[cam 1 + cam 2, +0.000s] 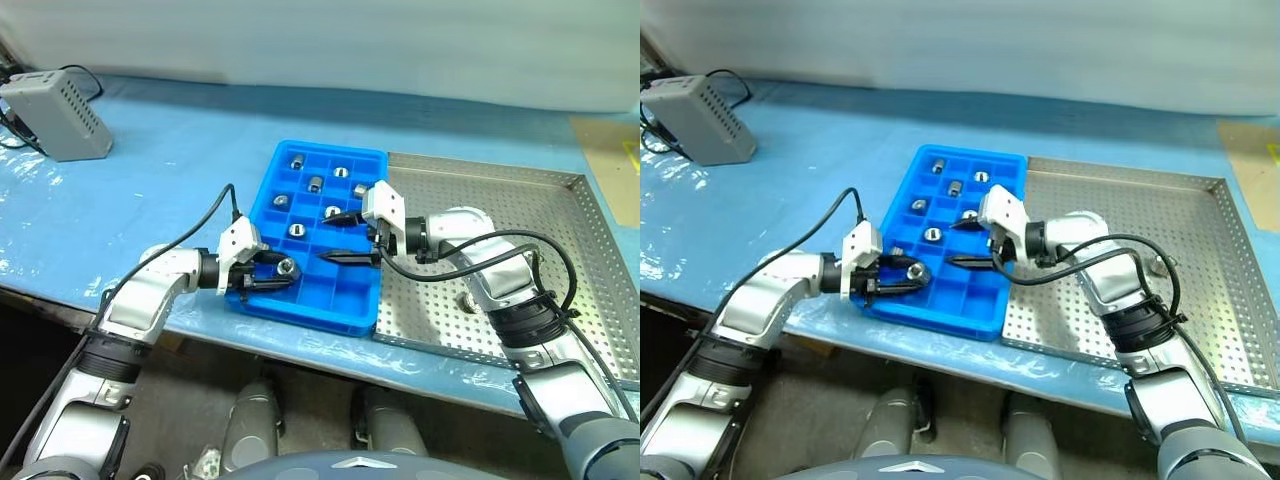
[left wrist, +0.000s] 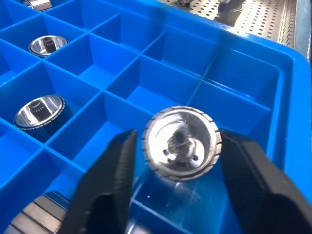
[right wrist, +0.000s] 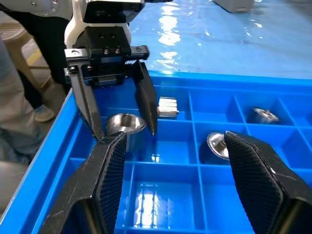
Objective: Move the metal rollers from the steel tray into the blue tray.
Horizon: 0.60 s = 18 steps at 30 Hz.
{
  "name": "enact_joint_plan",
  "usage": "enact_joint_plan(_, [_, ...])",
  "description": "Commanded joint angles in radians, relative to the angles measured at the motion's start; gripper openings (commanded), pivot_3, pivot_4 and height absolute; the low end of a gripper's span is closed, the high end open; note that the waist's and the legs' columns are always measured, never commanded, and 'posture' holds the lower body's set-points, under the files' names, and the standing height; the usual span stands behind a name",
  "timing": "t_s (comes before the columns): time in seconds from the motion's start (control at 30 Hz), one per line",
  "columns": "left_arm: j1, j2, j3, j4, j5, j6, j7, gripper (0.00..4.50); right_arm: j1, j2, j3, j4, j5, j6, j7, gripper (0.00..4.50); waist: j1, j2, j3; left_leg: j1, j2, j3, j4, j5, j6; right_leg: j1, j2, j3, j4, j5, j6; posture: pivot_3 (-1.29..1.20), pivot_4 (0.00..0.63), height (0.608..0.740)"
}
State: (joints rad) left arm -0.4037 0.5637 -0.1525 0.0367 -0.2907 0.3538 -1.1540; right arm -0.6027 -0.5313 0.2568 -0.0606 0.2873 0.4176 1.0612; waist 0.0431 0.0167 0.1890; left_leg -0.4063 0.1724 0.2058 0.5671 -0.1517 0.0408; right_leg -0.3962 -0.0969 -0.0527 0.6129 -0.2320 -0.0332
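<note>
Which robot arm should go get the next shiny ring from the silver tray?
Probably the right: its gripper is open and empty beside the steel tray. The left gripper has a roller between its jaws.

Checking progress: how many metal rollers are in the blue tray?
9 metal rollers: eight in the blue tray's compartments, one between the left gripper's jaws; arms may hide others.

Both head views look down and forward over the worktop. Each wrist view sits close and low over the blue tray, facing the other across it; all four share that tray.
</note>
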Motion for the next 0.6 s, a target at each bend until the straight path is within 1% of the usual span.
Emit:
enact_joint_plan(0.03, [0.001, 0.01, -0.014, 0.0, -0.003, -0.002, -0.024, 3.7, 0.016, -0.005, -0.03, -0.056, 0.007, 0.003, -0.022, 3.3, -0.005, 0.0, 0.0, 0.001, 0.0, 0.0, 0.0, 0.0, 0.0, 0.0, 0.0, 0.0, 0.0, 0.0, 0.0, -0.15, 0.15, 0.74])
enact_joint_plan(0.07, [0.001, 0.008, -0.017, -0.003, 0.0, -0.004, -0.022, 4.1, 0.021, -0.004, -0.03, -0.061, 0.007, 0.005, -0.026, 3.3, -0.006, 0.0, 0.0, 0.001, 0.0, 0.0, 0.0, 0.0, 0.0, 0.0, 0.001, 0.001, 0.0, 0.0, 0.0, -0.16, 0.15, 0.74])
enact_joint_plan(0.1, [-0.001, 0.007, -0.021, -0.002, 0.007, -0.005, -0.014, 4.41, 0.024, -0.003, -0.031, -0.065, 0.009, 0.008, -0.03, 3.3, -0.007, 0.0, 0.0, 0.001, 0.001, 0.0, -0.001, 0.0, -0.001, 0.0, 0.001, 0.001, 0.0, 0.0, 0.0, -0.16, 0.15, 0.74])
enact_joint_plan(0.13, [-0.006, 0.005, -0.024, -0.004, 0.01, 0.0, -0.01, 4.46, 0.027, -0.002, -0.032, -0.069, 0.01, 0.011, -0.033, 3.3, -0.007, 0.0, 0.0, 0.001, 0.001, 0.0, -0.001, 0.001, -0.001, 0.0, 0.002, 0.002, 0.0, 0.0, 0.0, -0.16, 0.15, 0.74])
enact_joint_plan(0.27, [-0.058, -0.017, -0.008, -0.001, -0.004, 0.026, 0.015, 4.46, 0.04, -0.006, -0.042, -0.078, 0.011, 0.016, -0.051, 3.3, -0.006, 0.0, 0.0, 0.001, 0.002, 0.0, -0.002, 0.001, -0.002, -0.001, 0.004, 0.002, 0.0, 0.0, -0.002, -0.17, 0.15, 0.74])
enact_joint_plan(0.33, [-0.119, -0.049, 0.01, 0.042, 0.001, 0.012, 0.053, 4.46, 0.045, -0.015, -0.064, -0.078, 0.014, 0.019, -0.066, 3.3, -0.001, 0.0, 0.0, 0.0, 0.002, 0.0, -0.002, 0.001, -0.002, -0.001, 0.004, 0.002, 0.0, 0.0, -0.002, -0.18, 0.15, 0.74])
enact_joint_plan(0.43, [-0.178, -0.07, 0.009, 0.086, 0.009, -0.011, 0.062, 4.46, 0.045, -0.028, -0.092, -0.069, 0.017, 0.02, -0.077, 3.3, -0.003, -0.001, 0.0, -0.001, 0.002, 0.0, -0.001, 0.001, -0.002, -0.001, 0.004, 0.002, 0.0, 0.0, -0.003, -0.2, 0.15, 0.74])
enact_joint_plan(0.6, [-0.351, -0.14, -0.043, 0.223, 0.041, -0.087, 0.01, 4.46, 0.109, -0.11, -0.206, -0.078, 0.014, 0.025, -0.118, 3.3, -0.002, -0.001, 0.0, -0.001, 0.001, 0.0, 0.0, 0.001, -0.001, -0.001, 0.004, 0.003, 0.0, 0.0, -0.003, -0.29, 0.15, 0.74])
